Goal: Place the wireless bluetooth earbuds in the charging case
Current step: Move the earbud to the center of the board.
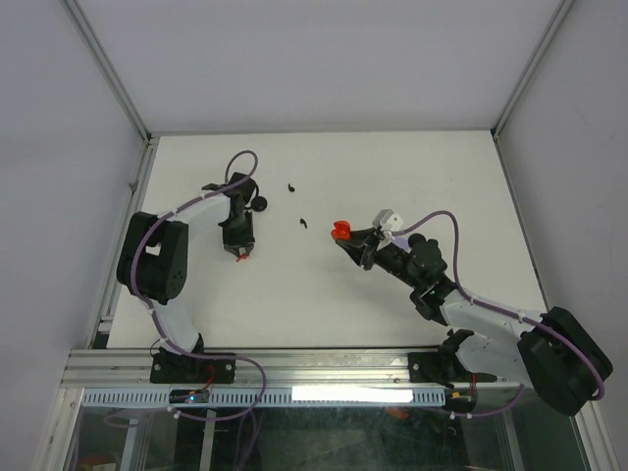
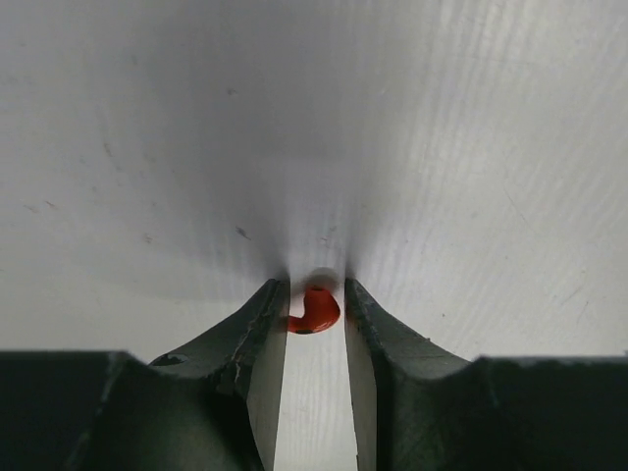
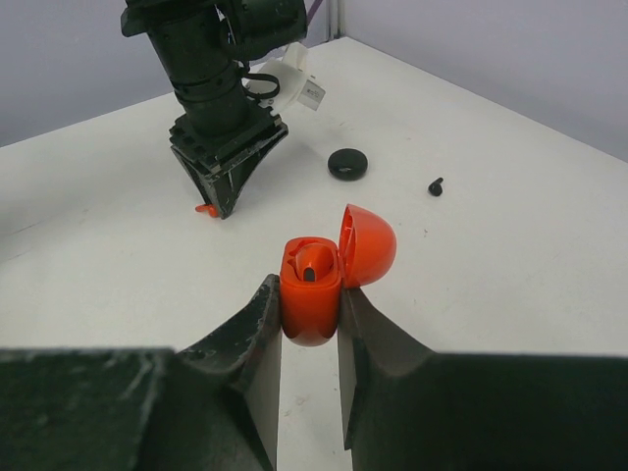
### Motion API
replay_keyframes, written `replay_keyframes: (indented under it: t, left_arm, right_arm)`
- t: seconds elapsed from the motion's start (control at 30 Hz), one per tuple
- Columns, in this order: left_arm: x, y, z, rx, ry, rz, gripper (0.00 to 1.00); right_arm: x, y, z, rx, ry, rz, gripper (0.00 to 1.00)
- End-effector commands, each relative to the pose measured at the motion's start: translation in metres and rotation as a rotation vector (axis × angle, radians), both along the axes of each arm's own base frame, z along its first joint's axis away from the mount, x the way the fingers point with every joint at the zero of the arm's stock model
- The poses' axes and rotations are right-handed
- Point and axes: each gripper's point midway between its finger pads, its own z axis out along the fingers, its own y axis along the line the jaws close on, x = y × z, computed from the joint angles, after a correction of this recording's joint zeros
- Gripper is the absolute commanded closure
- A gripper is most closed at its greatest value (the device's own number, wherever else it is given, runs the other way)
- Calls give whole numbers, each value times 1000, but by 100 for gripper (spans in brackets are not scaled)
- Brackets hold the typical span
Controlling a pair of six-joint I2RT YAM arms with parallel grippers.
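My left gripper (image 1: 240,251) points down at the table, its fingertips opening around a small red earbud (image 2: 316,309) at table level. The bud also shows in the right wrist view (image 3: 205,209), poking out beside the left gripper (image 3: 222,199). My right gripper (image 1: 355,240) is shut on the red charging case (image 3: 312,294) and holds it upright. The case lid (image 3: 369,245) is hinged open to the right. One red earbud (image 3: 312,263) sits inside the case. In the top view the case (image 1: 340,232) is at mid-table, to the right of the left gripper.
Two tiny black earbuds (image 1: 291,186) (image 1: 303,223) lie on the white table between the arms. A closed round black case (image 1: 261,202) sits beside the left wrist and also shows in the right wrist view (image 3: 347,163). Grey walls enclose the table on three sides.
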Motion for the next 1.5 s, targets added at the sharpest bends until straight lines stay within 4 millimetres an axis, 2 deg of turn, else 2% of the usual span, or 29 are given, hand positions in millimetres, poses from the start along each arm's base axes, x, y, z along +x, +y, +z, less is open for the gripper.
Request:
replay_keyframes:
  t: [0.0,0.17,0.43,0.73,0.87,1.07,1.27,1.47]
  left_arm:
    - [22,2,7,-20,-88,40,67]
    - [18,1,12,-34,-90,-16,57]
    - [9,-1,12,-39,-54,-152,57]
    - [-8,-16,20,-102,-16,-156,57]
    - [-10,-13,22,-84,-8,-141,57]
    - [-1,5,19,29,-15,-76,57]
    - [10,1,17,29,-35,-65,59]
    - [10,-4,11,1,-22,-86,61]
  right_arm:
    - [1,2,32,54,-66,4,100]
    - [1,5,30,58,-60,17,100]
    - [0,6,29,55,-54,22,100]
    - [0,8,29,58,-49,29,100]
    - [0,8,28,57,-47,29,100]
    - [0,9,29,58,-49,34,100]
    - [0,9,28,56,-47,37,100]
    - [0,10,29,56,-47,39,100]
